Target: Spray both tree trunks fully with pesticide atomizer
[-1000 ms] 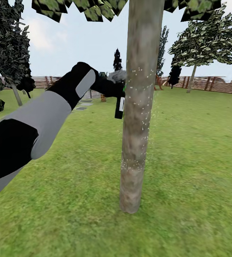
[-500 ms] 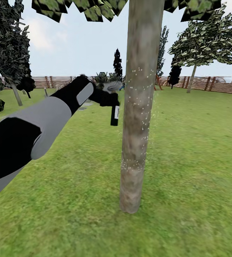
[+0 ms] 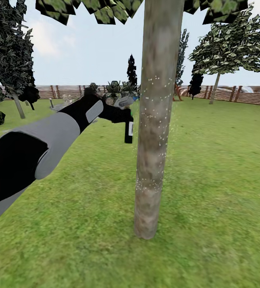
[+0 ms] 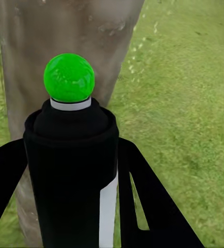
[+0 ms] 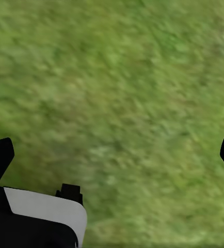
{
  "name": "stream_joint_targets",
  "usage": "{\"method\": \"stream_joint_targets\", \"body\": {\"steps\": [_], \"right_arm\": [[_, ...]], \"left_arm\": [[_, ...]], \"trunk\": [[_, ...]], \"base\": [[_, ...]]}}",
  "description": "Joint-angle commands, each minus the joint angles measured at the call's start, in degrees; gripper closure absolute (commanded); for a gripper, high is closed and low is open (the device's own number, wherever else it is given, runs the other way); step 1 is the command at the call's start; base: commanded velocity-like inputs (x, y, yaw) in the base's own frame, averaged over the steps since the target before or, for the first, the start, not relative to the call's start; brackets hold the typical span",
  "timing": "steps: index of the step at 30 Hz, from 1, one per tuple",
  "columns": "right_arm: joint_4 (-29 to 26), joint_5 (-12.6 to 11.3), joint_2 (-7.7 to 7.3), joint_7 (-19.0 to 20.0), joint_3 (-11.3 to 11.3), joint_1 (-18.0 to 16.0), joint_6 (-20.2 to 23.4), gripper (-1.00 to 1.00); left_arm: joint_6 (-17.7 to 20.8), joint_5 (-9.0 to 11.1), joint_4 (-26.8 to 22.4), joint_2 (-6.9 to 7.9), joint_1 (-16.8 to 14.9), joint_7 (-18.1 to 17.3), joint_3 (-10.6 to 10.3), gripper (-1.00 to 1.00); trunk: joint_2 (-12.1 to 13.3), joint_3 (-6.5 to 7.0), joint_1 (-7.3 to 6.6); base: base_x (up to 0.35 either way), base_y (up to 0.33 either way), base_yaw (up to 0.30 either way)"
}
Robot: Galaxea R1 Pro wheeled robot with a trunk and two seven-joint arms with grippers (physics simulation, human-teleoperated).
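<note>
Lawn (image 3: 209, 168), fence behind. Left pincer (image 4: 70, 170) clamped on atomizer (image 3: 128, 132), beside speckled trunk (image 3: 153, 120). Right pincer (image 5: 112, 155) spread wide over grass. Risks: nozzle off-aim, patchy coverage; bottle striking bark.

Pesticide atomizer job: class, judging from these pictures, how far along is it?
Done: the pesticide atomizer is off the floor, gripped in the left tool. In hand: it is held beside the near tree trunk, where white pesticide specks dot the middle and lower bark. Left: the specks look sparse, the base looks bare, and the second tree stands far off by the fence.
</note>
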Motion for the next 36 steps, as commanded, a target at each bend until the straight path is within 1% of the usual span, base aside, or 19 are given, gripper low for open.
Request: {"method": "stream_joint_targets", "body": {"steps": [1, 6, 9, 11, 12, 13, 15, 18, 22, 23, 24, 25, 26, 27, 32, 34, 36], "right_arm": [[0.00, 0.00, 0.00, 0.00, 0.00, -0.01, 0.00, -1.00], [0.00, 0.00, 0.00, 0.00, 0.00, -0.02, 0.00, -1.00], [0.00, 0.00, 0.00, 0.00, 0.00, -0.03, 0.00, -1.00], [0.00, 0.00, 0.00, 0.00, 0.00, -0.02, 0.00, -1.00], [0.00, 0.00, 0.00, 0.00, 0.00, -0.01, 0.00, -1.00], [0.00, 0.00, 0.00, 0.00, 0.00, -0.01, 0.00, -1.00], [0.00, 0.00, 0.00, 0.00, 0.01, -0.02, 0.00, -1.00], [0.00, 0.00, 0.00, 0.00, 0.00, 0.00, 0.00, -1.00], [0.00, 0.00, 0.00, 0.00, 0.00, -0.01, 0.00, -1.00], [0.00, 0.00, 0.00, 0.00, 0.00, -0.01, 0.00, -1.00], [0.00, 0.00, 0.00, 0.00, 0.00, 0.00, 0.00, -1.00], [0.00, 0.00, 0.00, 0.00, 0.00, 0.00, 0.00, -1.00], [0.00, 0.00, 0.00, 0.00, 0.00, 0.00, 0.00, -1.00], [0.00, 0.00, 0.00, 0.00, 0.00, 0.00, 0.00, -1.00], [0.00, 0.00, 0.00, 0.00, 0.08, 0.00, 0.00, -1.00], [0.00, 0.00, 0.05, 0.00, 0.08, 0.00, -0.01, -1.00], [0.00, 0.00, 0.08, 0.00, 0.09, 0.00, -0.03, -1.00]], "left_arm": [[-0.86, 0.27, 0.79, -0.01, -0.01, -0.03, 0.38, 1.00], [-1.84, 0.21, 3.37, -0.01, 0.06, -0.28, 0.24, 1.00], [-1.91, 0.25, 2.94, -0.01, 0.51, -1.05, 0.05, 1.00], [-1.92, 0.26, 1.30, -0.01, 0.59, -4.06, 0.01, 1.00], [-1.74, 0.26, -1.46, -0.01, 0.61, -8.13, -0.02, 1.00], [-1.70, 0.26, -2.06, -0.01, 0.61, -9.08, -0.01, 1.00], [-1.67, 0.26, -2.15, -0.01, 0.65, -9.79, 0.09, 1.00], [-1.70, 0.26, -1.82, -0.01, 1.18, -9.75, 0.13, 1.00], [-1.90, 0.17, 0.42, -0.01, 4.08, -9.35, 0.14, 1.00], [-1.94, -0.26, 0.93, -0.01, 4.43, -8.85, 0.14, 1.00], [-1.99, -1.26, 1.69, -0.01, 4.67, -8.11, 0.14, 1.00], [-2.27, -3.45, 2.60, -0.01, 5.18, -7.24, 0.14, 1.00], [-3.20, -4.39, 2.91, -0.01, 5.83, -6.95, 0.13, 1.00], [-4.11, -4.86, 3.07, -0.01, 6.37, -6.81, 0.09, 1.00], [-6.97, -5.35, 3.16, -0.01, 7.17, -7.16, 0.06, 1.00], [-7.76, -5.36, 3.18, -0.01, 8.52, -7.18, 0.08, 1.00], [-10.01, -5.43, 3.34, -0.01, 10.70, -6.93, 0.17, 1.00]], "trunk": [[-0.01, 0.01, 0.00], [-0.01, 0.01, 0.00], [-0.01, 0.01, 0.00], [-0.01, 0.01, 0.00], [-0.01, 0.01, 0.00], [-0.01, 0.01, 0.00], [-0.01, 0.01, 0.00], [-0.01, 0.01, 0.00], [-0.01, 0.01, 0.00], [-0.01, 0.01, 0.00], [-0.01, 0.01, 0.00], [-0.01, 0.01, 0.00], [-0.01, 0.01, 0.00], [-0.01, 0.01, 0.00], [-0.01, 0.01, 0.00], [-0.01, 0.01, 0.00], [-0.01, 0.01, 0.00]], "base": [[0.000, 0.000, 0.000], [0.000, 0.000, 0.000], [0.000, 0.000, 0.000], [0.000, 0.000, 0.000], [0.000, 0.000, 0.000], [0.000, 0.000, 0.000], [0.000, 0.000, 0.000], [0.000, 0.000, 0.000], [0.000, 0.000, 0.000], [0.000, 0.000, 0.000], [0.000, 0.000, 0.000], [0.000, 0.000, 0.000], [0.000, 0.000, 0.000], [0.000, 0.000, 0.000], [0.000, 0.000, 0.000], [0.000, 0.000, 0.000], [0.000, 0.000, 0.000]]}}
